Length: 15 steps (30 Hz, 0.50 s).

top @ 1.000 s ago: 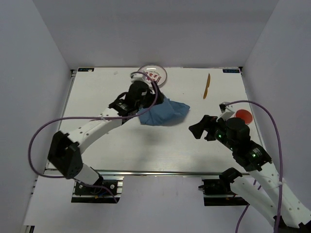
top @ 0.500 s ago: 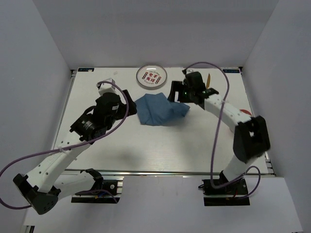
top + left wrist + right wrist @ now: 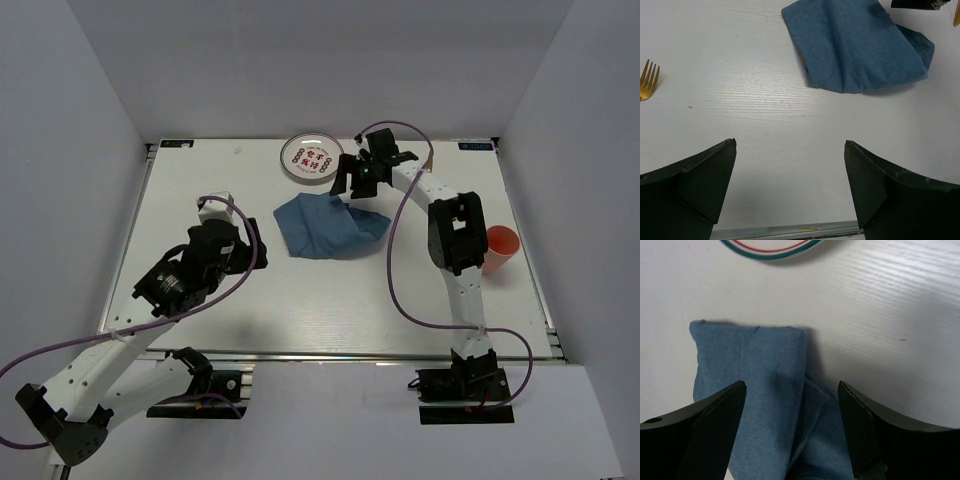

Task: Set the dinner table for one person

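**Right gripper poised over the crumpled cloth, jaws apart**

The dinner table [image 3: 200, 190] spreads white under both arms. The setting is barely begun, with its pieces scattered and nothing laid out flat.

The blue cloth [image 3: 325, 228] is the largest thing on it. It lies bunched and folded over itself, with its long axis running left to right across the table. The right gripper [image 3: 352, 180] hangs over the cloth's far edge. In the right wrist view its jaws stand wide apart and hold nothing, and the folded corner of the cloth [image 3: 755, 390] sits directly beneath and between them.

The left gripper [image 3: 245, 245] is also open and empty. From it the cloth [image 3: 860, 45] lies ahead and to the right, well apart. The right arm is clearly the nearer one, so the pinch and spread most likely falls to it.

The patterned plate [image 3: 312, 158] sits just beyond the right gripper and to its left, close to the cloth but not on it. The red cup [image 3: 500, 245] stands well off to that gripper's right. A gold fork [image 3: 647, 82] lies ahead and to the left of the left gripper.
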Each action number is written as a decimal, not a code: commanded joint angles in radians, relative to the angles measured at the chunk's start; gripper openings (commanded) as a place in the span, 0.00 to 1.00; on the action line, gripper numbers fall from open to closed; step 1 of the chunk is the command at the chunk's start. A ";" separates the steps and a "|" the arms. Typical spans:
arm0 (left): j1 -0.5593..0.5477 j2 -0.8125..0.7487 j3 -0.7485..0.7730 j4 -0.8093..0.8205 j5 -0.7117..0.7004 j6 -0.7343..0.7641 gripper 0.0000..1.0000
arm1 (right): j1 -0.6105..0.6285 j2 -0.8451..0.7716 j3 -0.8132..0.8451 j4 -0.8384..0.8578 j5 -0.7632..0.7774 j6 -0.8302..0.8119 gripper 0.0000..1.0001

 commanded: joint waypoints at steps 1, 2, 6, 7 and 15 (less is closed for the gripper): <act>0.000 0.016 0.005 0.010 0.027 0.024 0.98 | 0.008 0.015 0.060 -0.009 -0.120 -0.022 0.79; 0.000 0.028 0.007 0.005 0.029 0.024 0.98 | 0.008 0.030 0.066 -0.009 -0.126 -0.019 0.79; 0.000 0.030 0.004 0.003 0.031 0.022 0.98 | 0.008 0.056 0.071 0.003 -0.158 -0.003 0.69; 0.000 0.029 0.002 0.005 0.029 0.024 0.98 | 0.007 0.058 0.073 0.009 -0.157 0.002 0.64; 0.000 0.027 0.002 0.006 0.027 0.025 0.98 | 0.010 -0.041 0.064 0.066 -0.187 -0.003 0.00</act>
